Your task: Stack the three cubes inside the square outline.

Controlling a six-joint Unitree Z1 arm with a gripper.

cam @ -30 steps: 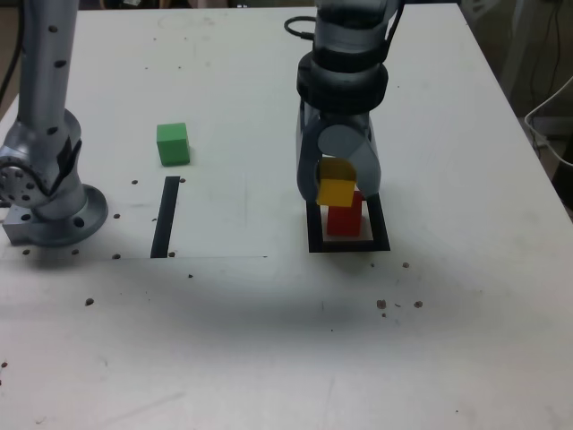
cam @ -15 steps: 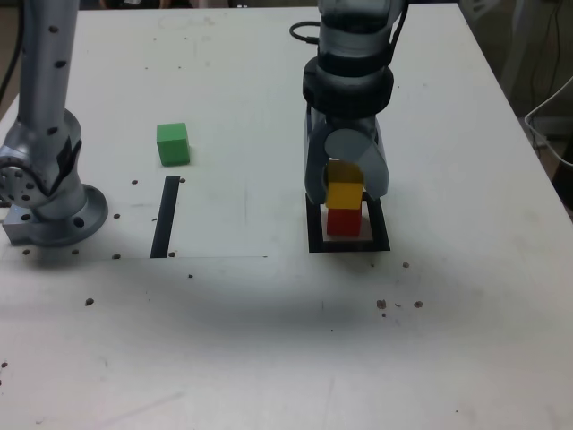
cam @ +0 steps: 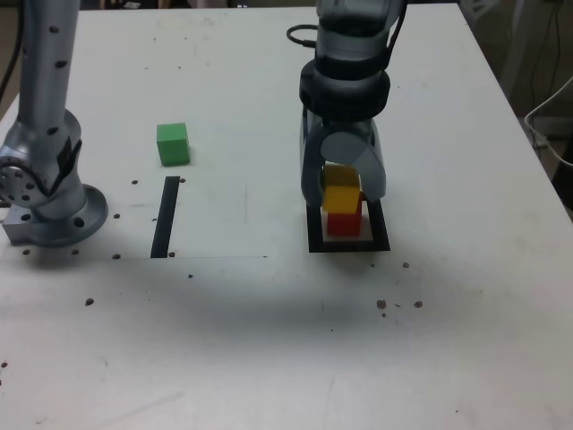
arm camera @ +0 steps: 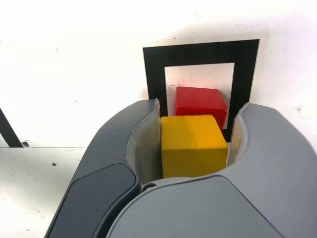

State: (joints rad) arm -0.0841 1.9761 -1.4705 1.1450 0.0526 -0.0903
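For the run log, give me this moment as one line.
stage: placing | yellow cube on red cube in square outline | gripper loosening around yellow | green cube loose

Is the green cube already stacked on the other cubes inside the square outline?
No: in the exterior view the green cube sits alone on the table, well to the exterior view's left of the square outline.

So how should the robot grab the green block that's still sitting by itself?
Probably from straight above, pinching two opposite flat sides of the green block. It sits flat on the table with open space on every side, and the black strip lies apart from it, so the tool has room.
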